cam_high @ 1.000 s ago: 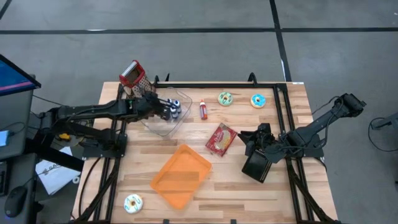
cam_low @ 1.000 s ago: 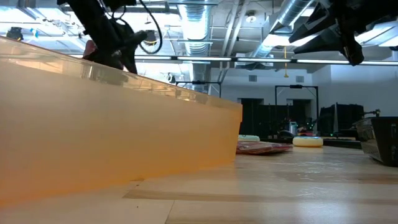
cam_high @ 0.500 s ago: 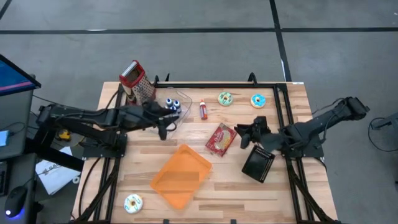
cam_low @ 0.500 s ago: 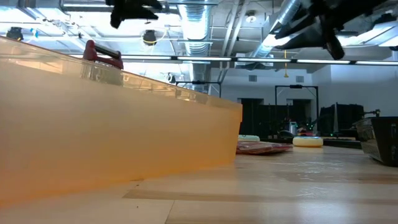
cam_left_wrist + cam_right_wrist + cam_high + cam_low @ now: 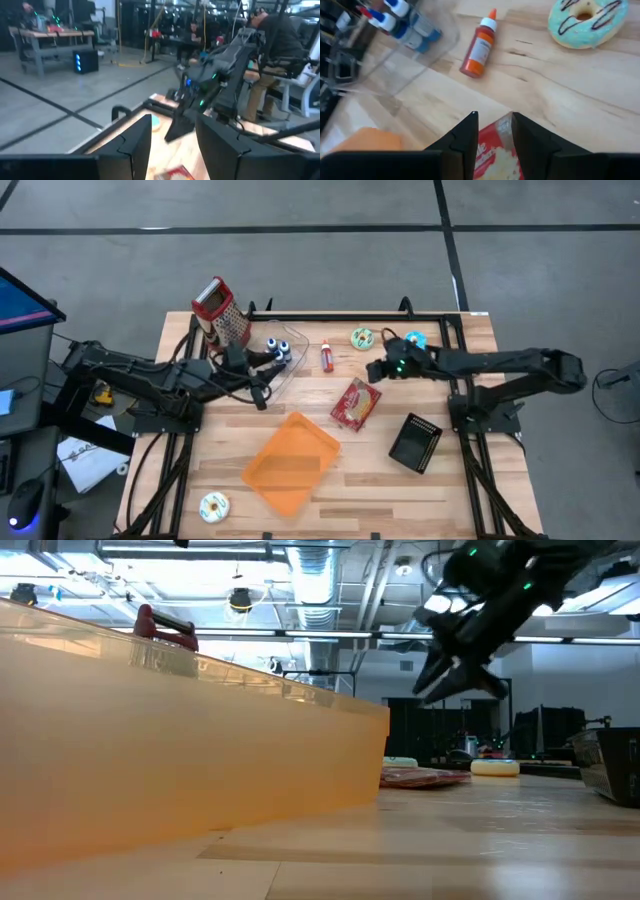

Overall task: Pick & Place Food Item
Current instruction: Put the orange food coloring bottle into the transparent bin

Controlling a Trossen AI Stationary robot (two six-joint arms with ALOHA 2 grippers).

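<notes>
Overhead: right gripper (image 5: 378, 370) hovers just above-behind red snack packet (image 5: 356, 402), fingers parted, holding nothing. Packet lies flat mid-table, long axis diagonal, between gripper and orange tray (image 5: 290, 462). Left gripper (image 5: 262, 380), also part-open and empty, sits farther off; right arm nearer.

Orange bottle (image 5: 480, 46) lies between clear container (image 5: 395, 60) and frosted donut (image 5: 588, 21).
</notes>
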